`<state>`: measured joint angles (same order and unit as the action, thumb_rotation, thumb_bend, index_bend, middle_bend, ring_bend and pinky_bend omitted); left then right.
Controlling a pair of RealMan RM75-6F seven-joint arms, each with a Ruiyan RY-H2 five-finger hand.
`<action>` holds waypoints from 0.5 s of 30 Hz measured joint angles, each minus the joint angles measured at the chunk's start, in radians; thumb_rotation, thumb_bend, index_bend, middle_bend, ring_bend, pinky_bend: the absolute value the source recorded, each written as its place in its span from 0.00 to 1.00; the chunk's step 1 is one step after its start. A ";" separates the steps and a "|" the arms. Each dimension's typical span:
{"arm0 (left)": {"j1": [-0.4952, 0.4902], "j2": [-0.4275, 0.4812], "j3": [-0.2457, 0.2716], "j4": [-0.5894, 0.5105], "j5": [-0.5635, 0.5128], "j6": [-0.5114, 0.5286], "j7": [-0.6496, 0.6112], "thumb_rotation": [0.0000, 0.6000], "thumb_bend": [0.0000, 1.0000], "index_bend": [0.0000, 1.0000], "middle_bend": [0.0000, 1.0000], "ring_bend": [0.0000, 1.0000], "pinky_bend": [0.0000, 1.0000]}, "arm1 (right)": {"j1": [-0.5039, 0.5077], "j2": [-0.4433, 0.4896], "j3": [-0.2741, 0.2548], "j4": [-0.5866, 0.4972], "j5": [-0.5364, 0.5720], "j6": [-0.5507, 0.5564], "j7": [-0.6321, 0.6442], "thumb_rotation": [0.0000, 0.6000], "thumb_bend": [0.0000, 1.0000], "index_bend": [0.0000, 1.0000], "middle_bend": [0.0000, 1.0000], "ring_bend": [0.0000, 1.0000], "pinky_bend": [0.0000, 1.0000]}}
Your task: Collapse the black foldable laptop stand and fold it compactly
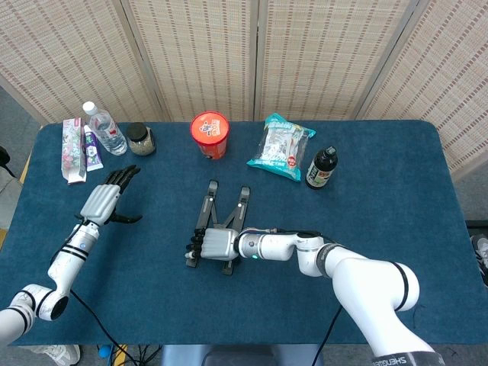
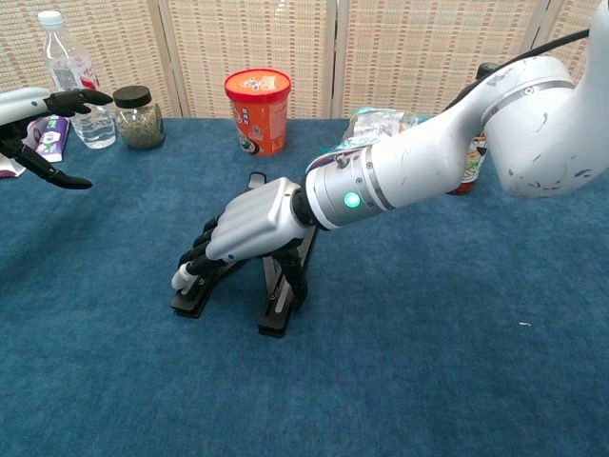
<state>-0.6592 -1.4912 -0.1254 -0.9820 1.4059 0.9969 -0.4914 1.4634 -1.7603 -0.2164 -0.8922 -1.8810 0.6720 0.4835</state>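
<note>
Right hand low over the near end of the black laptop stand, palm down. Fingers curl over the stand's left rail; thumb hooks down beside the right rail. It grips the stand's near end. Forearm runs off to the right, green light lit at the wrist.

Stand sits mid-table on the blue table cloth, two rails spread slightly apart, near ends on the cloth, far ends reaching toward the red cup. In the chest view the rails slope up under the palm; stand not folded flat.

Left hand well apart from the stand, at the table's left side, raised off the cloth. Fingers spread and extended, thumb out to the side, holding nothing.

Far row, left to right: toothpaste box lying flat, clear water bottle, small dark-lidded jar, red cup with sealed top, snack bag, dark bottle upright. Woven screen panels stand behind the table.
</note>
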 measured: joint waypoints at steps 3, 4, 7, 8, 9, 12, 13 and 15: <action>-0.001 -0.004 0.000 0.005 0.002 0.000 -0.004 1.00 0.12 0.00 0.00 0.00 0.01 | 0.001 -0.005 -0.008 0.011 -0.001 0.007 0.014 1.00 0.03 0.00 0.16 0.00 0.00; -0.001 -0.006 0.000 0.006 0.003 0.000 -0.005 1.00 0.12 0.00 0.00 0.00 0.01 | 0.001 -0.007 -0.010 0.014 -0.001 0.009 0.018 1.00 0.04 0.00 0.17 0.00 0.00; -0.001 -0.008 0.000 0.007 0.006 0.002 -0.006 1.00 0.12 0.00 0.00 0.00 0.01 | 0.002 -0.013 -0.014 0.026 0.000 0.016 0.029 1.00 0.05 0.00 0.20 0.00 0.00; -0.002 -0.008 0.000 0.007 0.007 0.002 -0.006 1.00 0.12 0.00 0.00 0.00 0.01 | 0.002 -0.015 -0.014 0.029 0.000 0.020 0.032 1.00 0.05 0.00 0.21 0.00 0.00; -0.001 -0.009 0.000 0.008 0.007 0.003 -0.006 1.00 0.12 0.00 0.00 0.00 0.01 | 0.002 -0.016 -0.014 0.032 0.001 0.023 0.035 1.00 0.05 0.00 0.23 0.00 0.00; 0.000 -0.009 0.001 0.008 0.008 0.003 -0.007 1.00 0.12 0.00 0.00 0.00 0.01 | 0.000 -0.022 -0.016 0.049 0.003 0.032 0.045 1.00 0.06 0.00 0.24 0.00 0.00; 0.000 -0.009 0.001 0.008 0.008 0.003 -0.007 1.00 0.12 0.00 0.00 0.00 0.01 | 0.000 -0.025 -0.017 0.055 0.003 0.034 0.050 1.00 0.06 0.00 0.25 0.00 0.00; 0.001 -0.010 0.001 0.008 0.008 0.004 -0.007 1.00 0.12 0.00 0.00 0.00 0.01 | -0.002 -0.028 -0.018 0.063 0.005 0.041 0.055 1.00 0.06 0.00 0.27 0.00 0.00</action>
<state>-0.6586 -1.5007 -0.1248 -0.9741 1.4137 1.0009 -0.4986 1.4618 -1.7882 -0.2340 -0.8289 -1.8761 0.7128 0.5388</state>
